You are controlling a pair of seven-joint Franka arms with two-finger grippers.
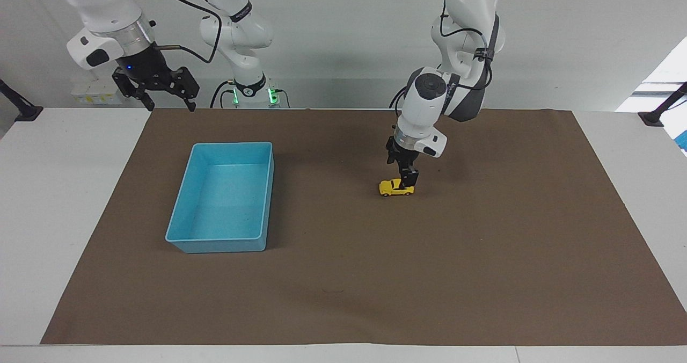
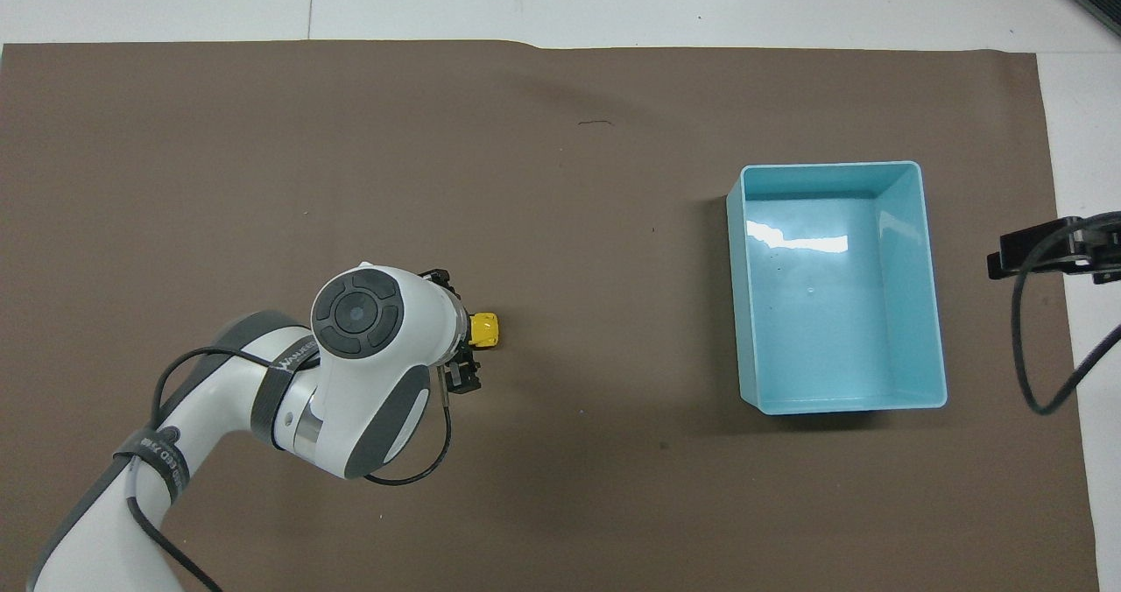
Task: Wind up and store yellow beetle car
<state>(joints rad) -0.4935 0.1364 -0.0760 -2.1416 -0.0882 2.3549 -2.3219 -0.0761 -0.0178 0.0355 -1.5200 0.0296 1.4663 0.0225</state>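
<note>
The yellow beetle car (image 1: 394, 189) stands on its wheels on the brown mat, about mid-table; only its nose shows in the overhead view (image 2: 484, 329). My left gripper (image 1: 409, 182) points down over the car's end toward the left arm's end of the table. It is open, with one finger (image 2: 465, 380) on each side of the car. I cannot tell whether they touch it. The blue bin (image 1: 217, 245) lies empty toward the right arm's end. My right gripper (image 1: 154, 93) waits open, raised by the mat's corner near the robots.
The brown mat (image 1: 375, 277) covers most of the white table. The bin's rim also shows in the overhead view (image 2: 934, 294). The right gripper's black tips (image 2: 1046, 253) show at that view's edge beside the bin.
</note>
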